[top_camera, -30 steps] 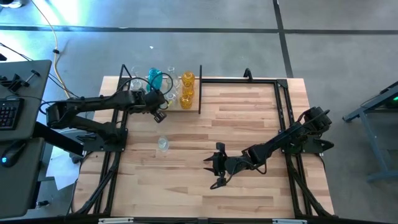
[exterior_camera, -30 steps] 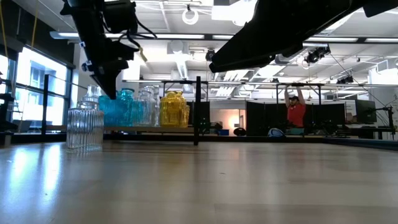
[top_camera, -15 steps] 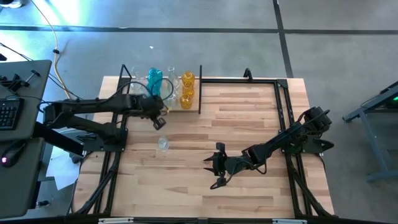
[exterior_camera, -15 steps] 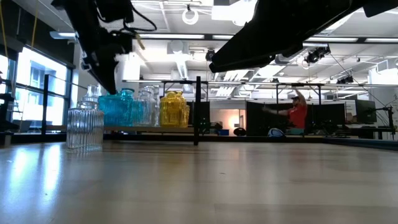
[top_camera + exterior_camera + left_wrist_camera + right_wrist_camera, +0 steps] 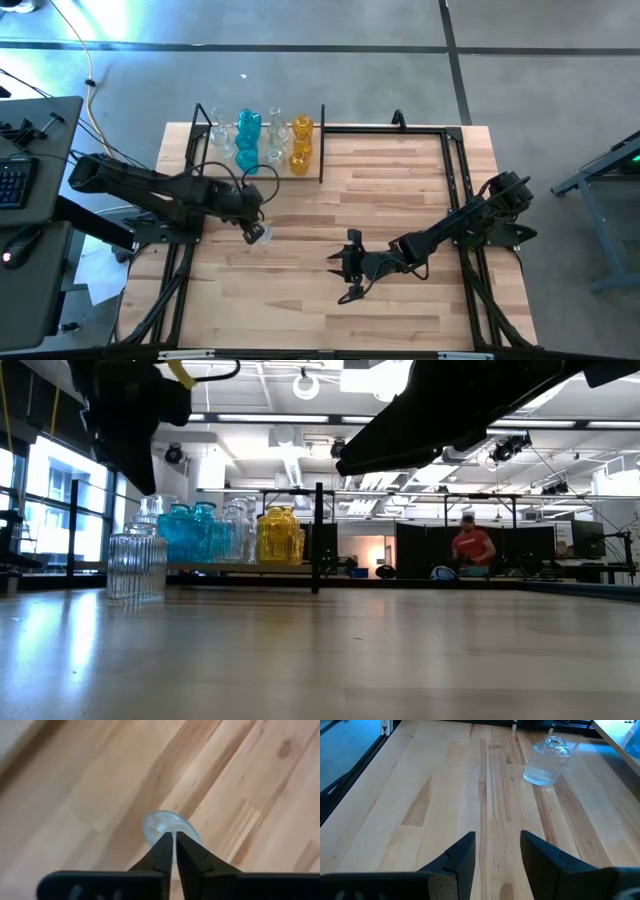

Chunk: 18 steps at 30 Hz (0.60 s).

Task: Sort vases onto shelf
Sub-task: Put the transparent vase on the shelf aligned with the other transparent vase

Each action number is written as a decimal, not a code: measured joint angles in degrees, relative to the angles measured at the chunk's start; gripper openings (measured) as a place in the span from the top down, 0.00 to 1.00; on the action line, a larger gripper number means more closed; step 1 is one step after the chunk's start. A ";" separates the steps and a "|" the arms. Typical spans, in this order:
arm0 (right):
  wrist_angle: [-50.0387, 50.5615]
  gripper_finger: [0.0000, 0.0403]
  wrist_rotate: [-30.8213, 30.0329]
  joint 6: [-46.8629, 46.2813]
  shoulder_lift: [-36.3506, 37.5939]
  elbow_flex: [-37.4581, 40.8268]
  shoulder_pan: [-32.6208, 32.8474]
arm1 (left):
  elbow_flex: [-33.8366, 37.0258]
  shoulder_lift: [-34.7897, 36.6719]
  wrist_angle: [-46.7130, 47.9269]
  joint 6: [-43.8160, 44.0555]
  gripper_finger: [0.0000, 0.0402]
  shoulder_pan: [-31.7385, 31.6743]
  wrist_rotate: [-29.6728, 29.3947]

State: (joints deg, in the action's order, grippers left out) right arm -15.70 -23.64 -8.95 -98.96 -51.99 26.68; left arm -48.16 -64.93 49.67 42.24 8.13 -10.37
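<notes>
A clear ribbed vase (image 5: 260,234) stands upright on its base on the tabletop, also seen in the low view (image 5: 137,560) and the right wrist view (image 5: 547,761). My left gripper (image 5: 174,840) hovers right above its mouth (image 5: 165,826), fingers shut and pointing down; in the low view it hangs just above the vase (image 5: 128,430). Teal vases (image 5: 248,130), clear vases (image 5: 272,150) and amber vases (image 5: 301,140) stand on the shelf (image 5: 300,172). My right gripper (image 5: 345,268) waits open over the middle of the table.
The shelf's black end posts (image 5: 322,145) rise at the far left of the table. Black frame rails (image 5: 455,180) run along the table's sides. Bare wood lies between the single vase and my right gripper (image 5: 497,850). A person (image 5: 468,545) is in the room behind.
My left gripper has drawn back from the teal vases on the shelf, moving toward the table's near edge, and now hangs over the clear vase on the table. The vases have stayed in place. In the room behind, the person has lowered their arms.
</notes>
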 joint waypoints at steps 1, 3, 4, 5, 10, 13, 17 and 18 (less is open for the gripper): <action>-0.02 0.66 0.00 0.00 0.00 0.00 0.00 | 0.00 -0.16 0.02 2.67 0.96 0.43 0.24; -0.17 0.66 0.00 0.00 0.00 -0.01 0.00 | 0.00 -0.46 -0.01 6.35 0.91 0.82 2.04; -0.22 0.66 0.00 0.00 0.00 -0.02 0.00 | 0.00 -0.61 0.01 7.73 0.89 0.85 2.88; -0.21 0.66 -0.02 0.00 0.00 0.00 0.00 | 0.00 -0.77 -0.02 9.26 0.86 0.84 3.42; -0.20 0.66 -0.01 0.00 0.00 0.00 0.00 | -0.02 -1.97 -0.26 13.64 0.69 0.82 3.87; -0.20 0.66 0.00 0.00 0.00 0.00 0.00 | -0.04 -3.16 -0.32 13.48 0.59 0.80 3.87; -0.13 0.66 -0.02 0.00 0.00 0.00 0.00 | -0.09 -5.30 -0.42 12.59 0.48 0.80 3.87; -0.11 0.66 -0.02 0.00 0.00 0.00 0.00 | -0.09 -5.88 -0.41 12.63 0.46 0.80 3.86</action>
State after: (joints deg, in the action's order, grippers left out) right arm -15.81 -23.66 -8.95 -98.96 -51.99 26.68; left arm -48.25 -70.81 49.26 54.87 8.93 -6.51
